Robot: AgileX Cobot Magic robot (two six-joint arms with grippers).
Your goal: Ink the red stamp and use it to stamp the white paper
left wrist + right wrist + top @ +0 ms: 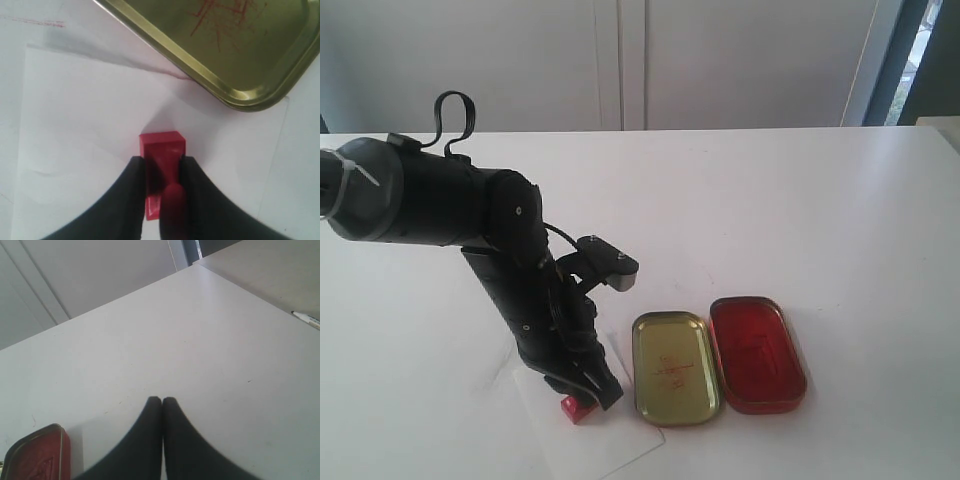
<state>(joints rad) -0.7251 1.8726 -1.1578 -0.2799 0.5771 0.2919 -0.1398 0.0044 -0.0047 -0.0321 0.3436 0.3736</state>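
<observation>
The red stamp (162, 150) is clamped between the two black fingers of my left gripper (162, 161), which is shut on it. Its square base rests on the white paper (85, 130). In the exterior view the stamp (577, 407) shows under the left gripper (588, 393), on the paper (620, 445) near the table's front edge. My right gripper (162, 401) is shut with nothing between its fingers, above bare table; it is out of the exterior view.
The gold tin lid (674, 366), with red ink marks inside, lies right of the paper, its rim over the paper's edge (225, 80). The red ink pad tin (756, 352) sits beside it. A pen tip (306, 319) lies on a neighbouring surface.
</observation>
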